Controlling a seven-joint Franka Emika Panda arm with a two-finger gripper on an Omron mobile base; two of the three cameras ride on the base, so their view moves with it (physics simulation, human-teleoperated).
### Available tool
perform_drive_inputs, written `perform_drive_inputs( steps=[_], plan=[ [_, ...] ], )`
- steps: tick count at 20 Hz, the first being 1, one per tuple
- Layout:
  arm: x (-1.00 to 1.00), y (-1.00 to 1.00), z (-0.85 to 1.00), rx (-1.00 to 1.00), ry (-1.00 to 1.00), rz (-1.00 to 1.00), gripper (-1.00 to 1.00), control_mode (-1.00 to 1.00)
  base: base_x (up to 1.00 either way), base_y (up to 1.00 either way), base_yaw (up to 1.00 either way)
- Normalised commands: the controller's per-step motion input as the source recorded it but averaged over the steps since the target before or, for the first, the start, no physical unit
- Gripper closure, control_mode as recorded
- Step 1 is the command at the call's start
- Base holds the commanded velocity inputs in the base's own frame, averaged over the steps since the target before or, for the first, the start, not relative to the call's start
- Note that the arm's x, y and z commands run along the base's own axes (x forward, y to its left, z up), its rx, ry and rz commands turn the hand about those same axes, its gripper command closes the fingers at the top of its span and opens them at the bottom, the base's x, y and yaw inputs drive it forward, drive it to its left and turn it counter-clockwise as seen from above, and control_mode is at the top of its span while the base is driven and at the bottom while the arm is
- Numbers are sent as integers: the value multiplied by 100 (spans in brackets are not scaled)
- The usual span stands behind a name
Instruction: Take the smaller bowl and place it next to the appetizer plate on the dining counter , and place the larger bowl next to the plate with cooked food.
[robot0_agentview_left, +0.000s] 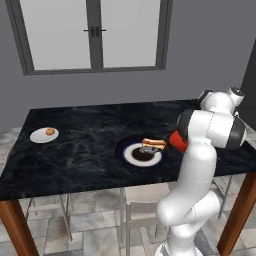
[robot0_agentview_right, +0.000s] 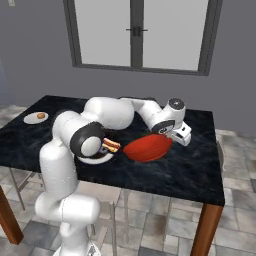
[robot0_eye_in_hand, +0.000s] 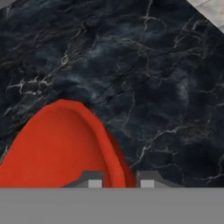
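Right now the larger bowl (robot0_agentview_right: 148, 147), glossy red, sits on the dining counter (robot0_agentview_right: 190, 165) just beside the plate with cooked food (robot0_agentview_left: 142, 152), rim pinched between the gripper (robot0_eye_in_hand: 118, 178) fingers, narrowly set. Appetizer plate (robot0_agentview_left: 44, 134) with one morsel lies well apart, near the counter's far-left end.

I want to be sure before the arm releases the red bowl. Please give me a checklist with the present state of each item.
1. Claw closed on the rim of the larger bowl: ok.
2. Bowl over the dining counter, not past its edge: ok.
3. Bowl beside the plate with cooked food: ok.
4. Bowl resting flat on the counter: cannot tell; it looks tilted.
5. Appetizer plate far from the bowl: ok.
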Motion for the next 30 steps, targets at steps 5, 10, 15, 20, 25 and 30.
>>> perform_drive_inputs(
  steps=[5, 10, 15, 20, 25, 30],
  plan=[
    [40, -10, -44, 0, 1, 9, 100, -100, 0, 0, 0],
    [7, 7, -53, -2, 6, 11, -100, -100, 0, 0, 0],
    [0, 39, -27, -3, 9, 5, -100, -100, 0, 0, 0],
    [-1, 20, 69, 0, 1, 0, -100, -100, 0, 0, 0],
    [-27, 9, 95, 0, 0, 0, -100, -100, 0, 0, 0],
    [-82, 27, 67, -7, 0, 1, -100, -100, 0, 0, 0]
  ],
)
